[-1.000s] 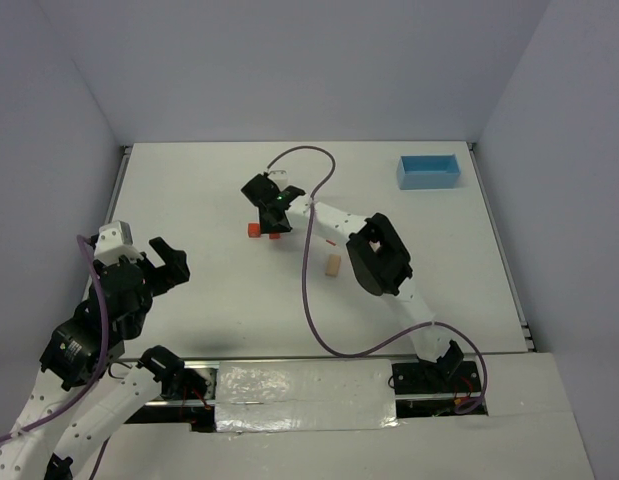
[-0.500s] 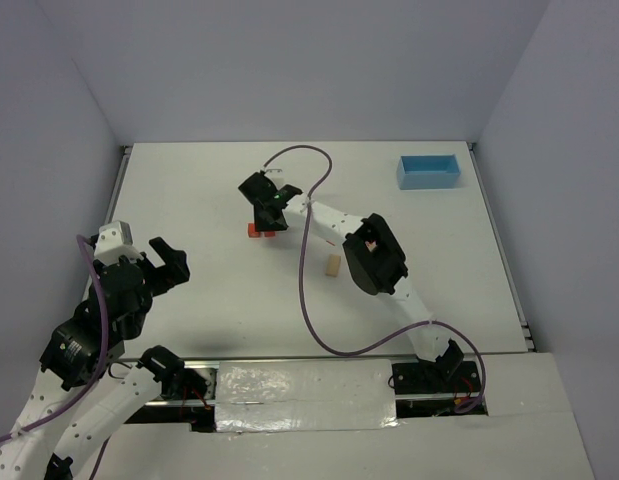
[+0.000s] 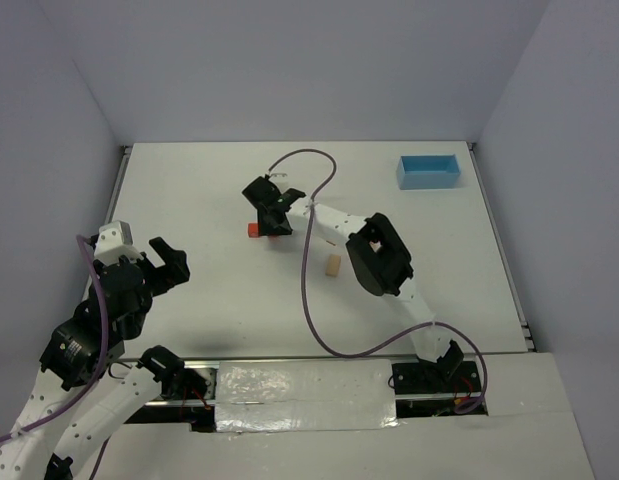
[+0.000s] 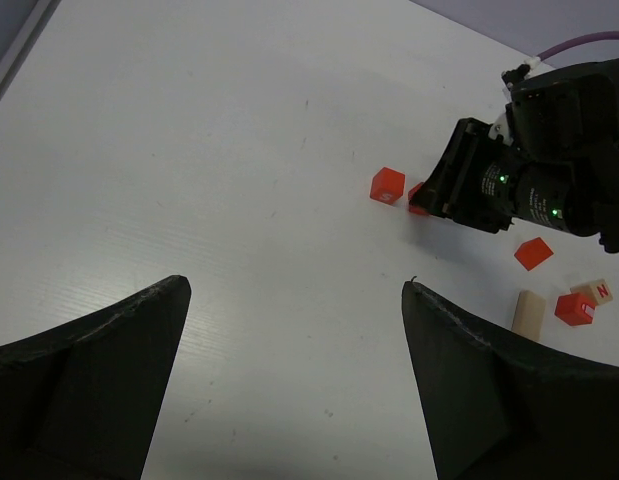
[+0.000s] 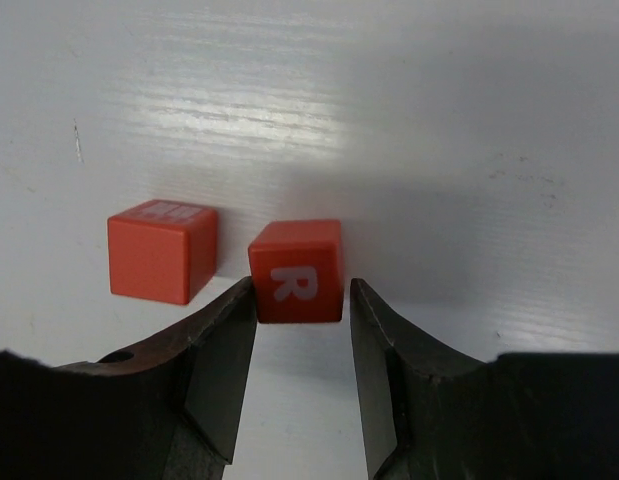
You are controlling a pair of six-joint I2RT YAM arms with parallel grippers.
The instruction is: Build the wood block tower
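Observation:
No stacked tower shows; the small wooden blocks lie loose on the white table. In the right wrist view a red cube marked "R" (image 5: 297,270) sits on the table between my right gripper's (image 5: 301,300) fingertips. The left fingertip touches it and a thin gap shows on the right. A second red cube (image 5: 162,250) lies just left of it, also visible from above (image 3: 253,229). My right gripper (image 3: 272,222) is at mid table. My left gripper (image 3: 164,262) is open and empty at the near left, well away from the blocks.
In the left wrist view a red cube (image 4: 533,253), a tan block (image 4: 528,312), another red cube (image 4: 574,309) and a tan lettered cube (image 4: 595,292) lie below the right gripper. A light blue tray (image 3: 428,171) stands at the far right. A purple cable (image 3: 307,290) loops over the table.
My right gripper has stayed over the two red cubes, and the right-hand cube is now hidden beneath it from above. The left arm has not moved.

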